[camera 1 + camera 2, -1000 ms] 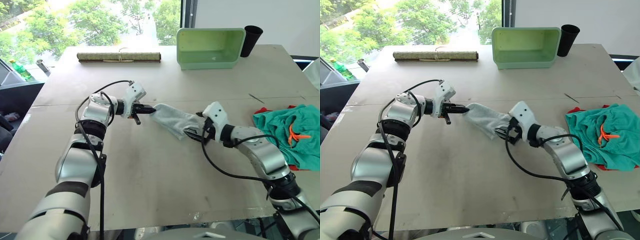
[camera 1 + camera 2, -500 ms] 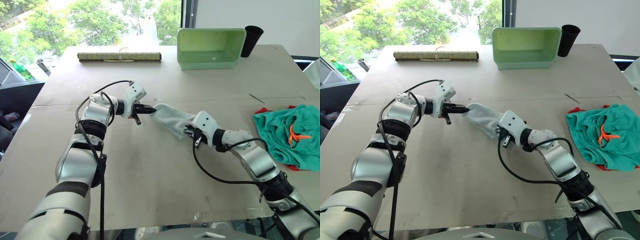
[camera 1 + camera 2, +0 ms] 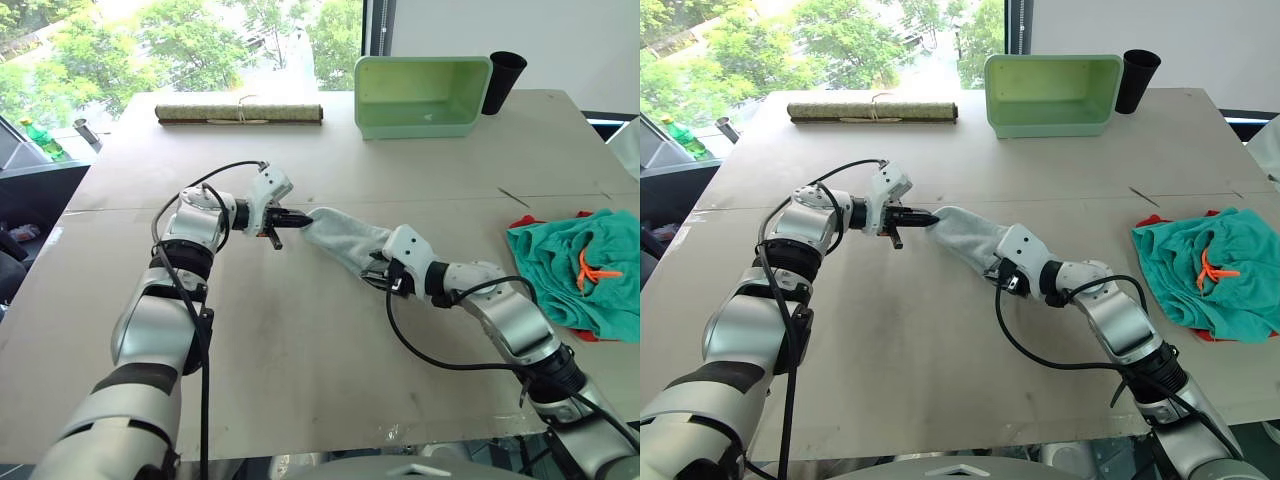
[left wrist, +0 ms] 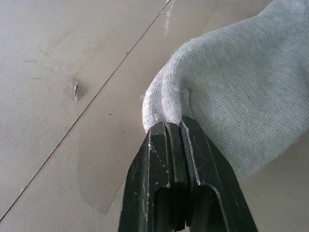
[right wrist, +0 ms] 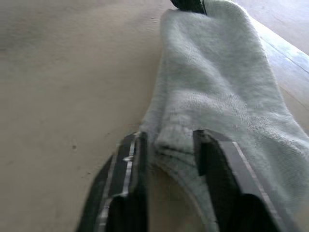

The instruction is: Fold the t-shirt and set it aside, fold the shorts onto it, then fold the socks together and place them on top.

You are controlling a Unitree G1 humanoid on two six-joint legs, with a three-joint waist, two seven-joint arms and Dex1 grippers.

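Socks [image 3: 345,238] lie stretched across mid tabletop [image 3: 300,340], running from left-far to right-near. Left claw [image 3: 298,217] is pressed together, pinching the far-left end of the socks, fabric bunched at the tips in the left wrist view. Right claw [image 5: 166,145] sits at the near-right end, fingers [image 5: 126,159] spread with a fold of the sock edge between them, not clamped. Shorts [image 3: 575,265] are heaped at the right edge of the tabletop, orange drawstring [image 3: 588,270] on top; bits of the red t-shirt [image 3: 522,222] poke out from under them. Green bin [image 3: 420,95], black cup [image 3: 502,80] and rolled mat [image 3: 238,114] along the far side
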